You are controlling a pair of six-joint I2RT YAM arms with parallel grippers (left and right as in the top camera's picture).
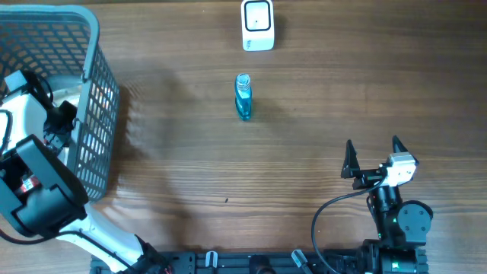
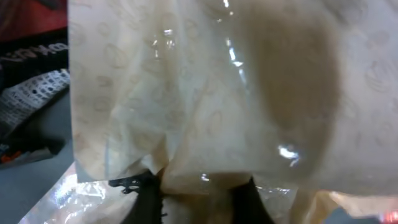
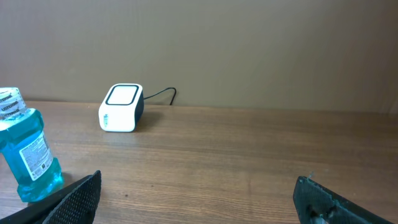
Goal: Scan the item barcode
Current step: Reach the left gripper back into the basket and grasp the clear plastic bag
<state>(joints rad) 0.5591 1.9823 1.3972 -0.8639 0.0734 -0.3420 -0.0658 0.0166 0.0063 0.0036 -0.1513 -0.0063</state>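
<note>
The left hand (image 2: 199,202) is closed, down inside the basket (image 1: 99,99) at the left edge of the counter (image 1: 304,175); its dark fingers (image 2: 149,200) show at the bottom of its wrist view, with what looks like a fold of a cream, translucent bag (image 2: 205,93) pinched between them; the bag fills nearly the whole of that view, so I cannot tell its long axis or where a barcode sits on it; I take this bag for the item to be scanned, and it is not yet out of the basket.

From there the scanner (image 1: 258,24) lies to this hand's right and further forward, at the far middle of the counter, well apart from the basket, its pale window facing up; the coming move is this hand opening again, still inside the basket, and the scan still needs a lift clear of the basket wall, then a carry rightward and away, with the printed side turned down over that window.

A blue bottle (image 1: 243,97) stands just short of the scanner, near that path; the right hand (image 1: 373,144) hangs open and empty at the near right, nearer the scanner than the left.
</note>
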